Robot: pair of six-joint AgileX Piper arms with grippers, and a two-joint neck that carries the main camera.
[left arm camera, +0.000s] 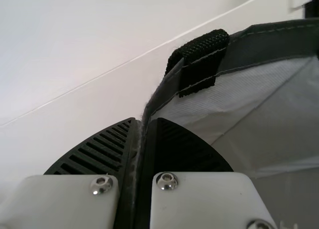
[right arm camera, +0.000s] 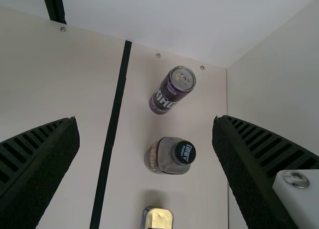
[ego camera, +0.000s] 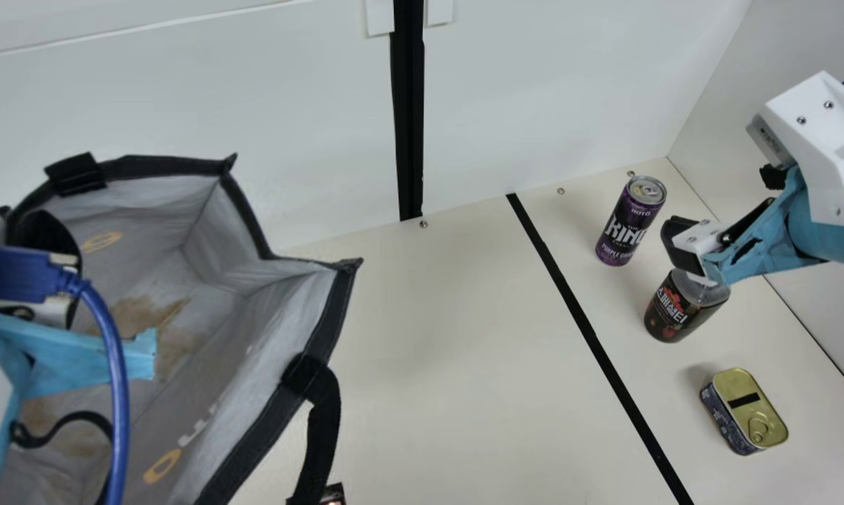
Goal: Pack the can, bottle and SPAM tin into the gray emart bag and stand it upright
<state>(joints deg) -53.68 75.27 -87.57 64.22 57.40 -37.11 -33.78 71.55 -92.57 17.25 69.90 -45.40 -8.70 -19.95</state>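
Note:
At the left of the main view my left gripper (ego camera: pixel 42 235) is at the open gray bag's rim (ego camera: pixel 162 167); in the left wrist view the gripper (left arm camera: pixel 142 122) is shut on the dark rim edge (left arm camera: pixel 271 47) beside a strap loop. My right gripper (ego camera: pixel 685 245) hangs over the table's right part, above the dark bottle (ego camera: pixel 678 312), partly covering its top; in the right wrist view the gripper (right arm camera: pixel 145 120) is wide open and empty. Upright behind the bottle is the purple can (ego camera: pixel 627 223). The SPAM tin (ego camera: pixel 744 410) rests on the table nearer the front.
A black tape line (ego camera: pixel 583 322) runs across the table (ego camera: pixel 457 351) between bag and items. White walls (ego camera: pixel 569 84) rise behind and at the right. A black bag handle (ego camera: pixel 322 428) hangs outward toward the table's middle. A blue cable (ego camera: pixel 116 365) crosses before the bag.

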